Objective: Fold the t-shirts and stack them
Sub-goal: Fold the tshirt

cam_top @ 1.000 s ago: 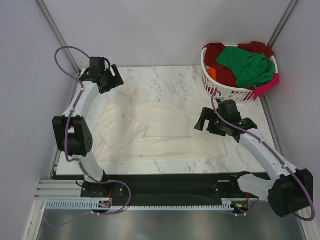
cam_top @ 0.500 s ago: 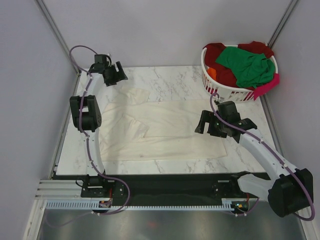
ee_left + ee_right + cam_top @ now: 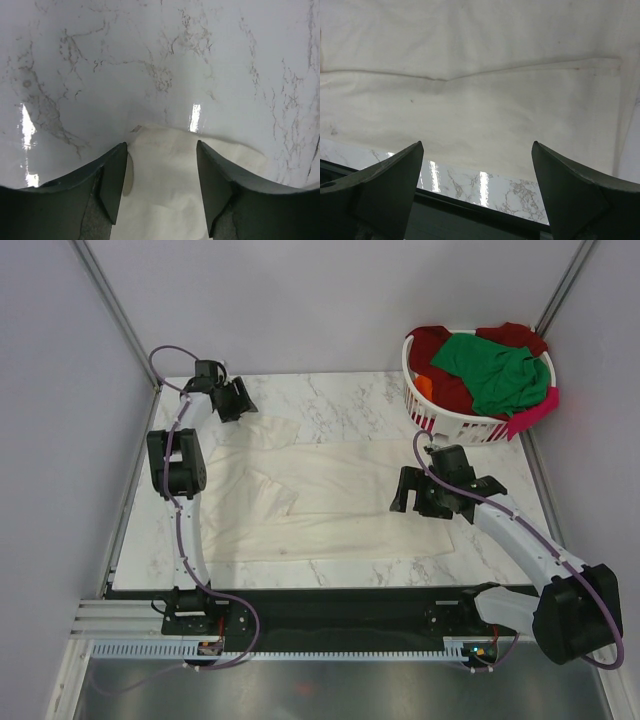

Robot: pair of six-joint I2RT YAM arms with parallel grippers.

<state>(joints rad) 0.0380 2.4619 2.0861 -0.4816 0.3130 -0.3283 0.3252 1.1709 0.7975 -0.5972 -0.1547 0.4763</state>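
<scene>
Top external view: you see the marble table (image 3: 330, 390) with one cream t-shirt (image 3: 340, 500) lying across its middle, mostly flat. One layer overlaps near its left half, and a sleeve reaches toward the far left corner. Judge the task as barely begun: this shirt is laid out but not folded into a compact shape, and no stack shows anywhere on the table.

At the far right corner, the white slatted basket (image 3: 440, 420) holds the remaining garments in a heap. The green t-shirt (image 3: 495, 370) is on top, the dark red t-shirt (image 3: 430, 345) is beneath it, an orange t-shirt (image 3: 424, 387) shows at the left wall, and a pink t-shirt (image 3: 535, 415) hangs over the near rim. All of these are left to fold.

The right gripper (image 3: 415, 502) hangs over the cream shirt's right edge with its jaws spread wide and nothing between them (right wrist view (image 3: 477, 150)). The left gripper (image 3: 243, 405) is at the far sleeve tip, jaws parted on either side of the cloth and not closed on it (left wrist view (image 3: 161, 150)).

No brand, label or writing can be read in any view.
</scene>
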